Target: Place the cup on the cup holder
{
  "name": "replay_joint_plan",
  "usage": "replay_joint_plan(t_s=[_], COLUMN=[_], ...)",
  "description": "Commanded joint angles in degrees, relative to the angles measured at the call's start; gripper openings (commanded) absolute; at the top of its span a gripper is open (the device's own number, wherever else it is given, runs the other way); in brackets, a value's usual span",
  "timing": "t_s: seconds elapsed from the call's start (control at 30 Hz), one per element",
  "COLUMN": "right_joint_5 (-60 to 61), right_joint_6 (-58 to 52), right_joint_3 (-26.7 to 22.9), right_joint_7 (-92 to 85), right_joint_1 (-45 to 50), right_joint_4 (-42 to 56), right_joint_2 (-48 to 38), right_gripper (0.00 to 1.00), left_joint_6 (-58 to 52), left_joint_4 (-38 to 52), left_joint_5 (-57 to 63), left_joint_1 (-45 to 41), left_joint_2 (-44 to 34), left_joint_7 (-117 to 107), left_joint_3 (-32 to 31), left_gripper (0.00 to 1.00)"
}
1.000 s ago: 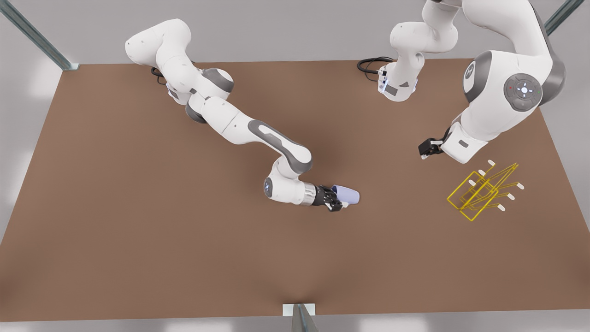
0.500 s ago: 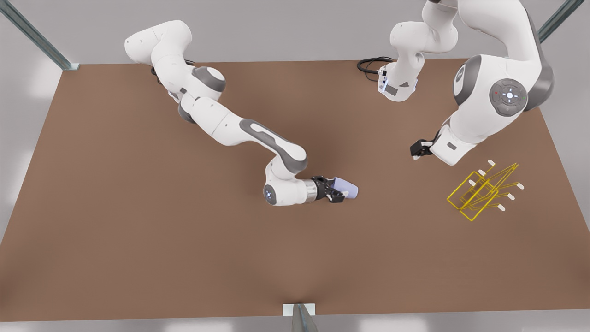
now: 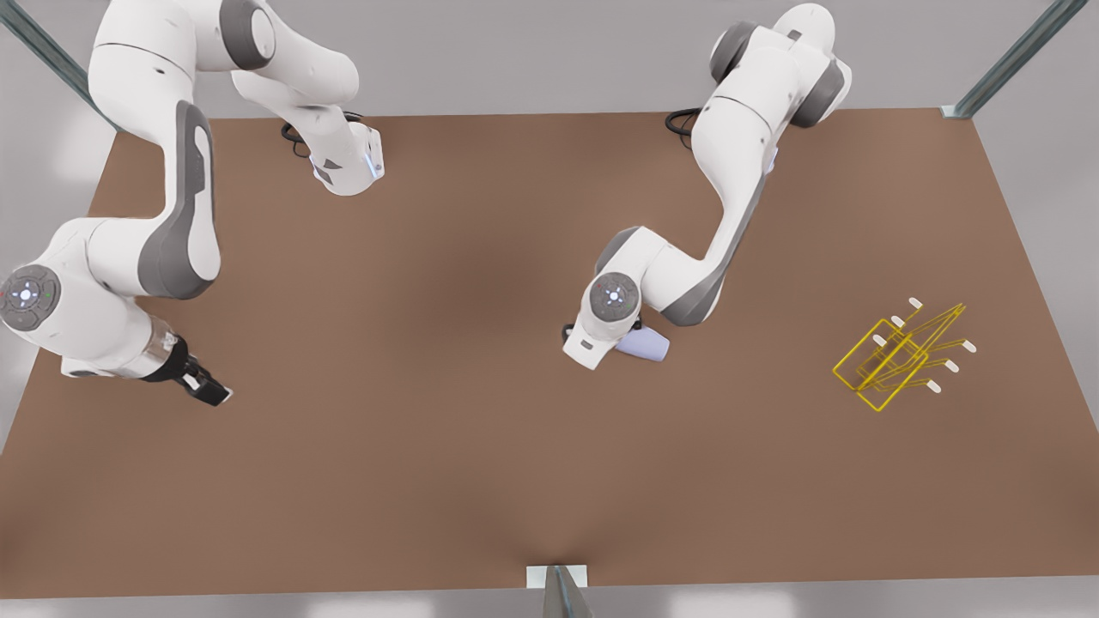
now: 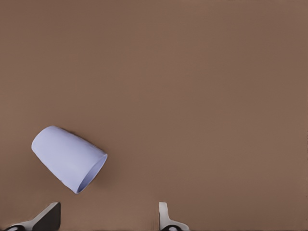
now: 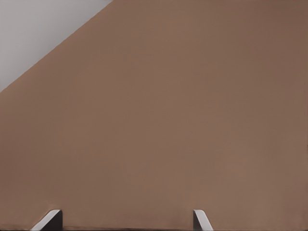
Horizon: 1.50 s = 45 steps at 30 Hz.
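cup: lying on its side on the tabletop, mid-scene, slightly toward the front view's right. In the left wrist view the cup shows its open mouth turned toward the bare tabletop, closed base the other way.
cup holder: yellow wire rack, white-capped prongs, near the tabletop's edge on the front view's right. Well apart from the cup, nothing on it.
left end effector: on the arm at the front view's right, wrist directly over the cup. Fingers spread wide, holding nothing; the cup sits off to one side of the gap, not between the fingertips.
right end effector: at the front view's far left, near the middle of the tabletop's left edge. The right wrist view has the right end effector open wide over bare tabletop, empty. This arm waits.
step in hand: grasp the cup with the left end effector. Task looks early, no lift yet.
how to do it well: shift sideways until the cup's body is centred between the fingers, and set the closing line across the cup's round wall, not along its length. Taper means a grip too near the narrow base could squeeze it out; aim mid-body. Descend low enough to bracket the cup, then close.
risk: a finger landing on the wall would likely roll the cup away. Check alignment before closing.
after grasp: the mouth will need turning to face a prong.
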Motion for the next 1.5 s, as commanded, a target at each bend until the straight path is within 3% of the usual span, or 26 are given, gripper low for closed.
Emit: replay_joint_plan(t_s=[0.0,0.13,0.2,0.4,0.57,0.87,1.47], right_joint_5=[-1.3,-1.5,-1.7,-1.3,-1.2,-1.2,-1.1], right_joint_6=[-7.7,-2.2,-1.8,-1.9,-2.7,-3.0,-4.1], right_joint_3=[2.4,4.5,4.8,4.8,4.7,4.5,4.3], right_joint_7=[-42.3,-56.9,-56.7,-56.1,-51.1,-47.2,-47.1], right_joint_1=[-1.7,-0.5,-0.3,-0.3,-0.4,-1.1,-1.1], right_joint_4=[1.1,1.0,1.1,1.0,1.0,0.8,0.7], right_joint_2=[0.7,-0.5,-0.5,-0.4,-0.2,0.0,0.2], right_gripper=[1.00,1.00,1.00,1.00,1.00,1.00,1.00], left_joint_6=[12.5,16.9,20.8,21.7,21.3,30.5,30.4], left_joint_4=[-1.4,-5.1,-13.6,-16.9,-31.9,-33.5,-37.1], left_joint_5=[-3.9,-5.6,-5.5,-5.2,-4.7,-6.8,-6.6], left_joint_1=[0.0,0.5,2.5,7.0,8.1,7.6,7.3], left_joint_2=[-0.1,-0.8,-4.9,-6.0,-14.4,-10.7,-8.6], left_joint_7=[-47.2,-56.1,-56.2,-64.0,-43.0,-44.1,-36.4], left_joint_3=[0.1,0.6,2.6,3.0,2.9,2.7,2.4], left_gripper=[1.00,1.00,1.00,1.00,1.00,1.00,1.00])
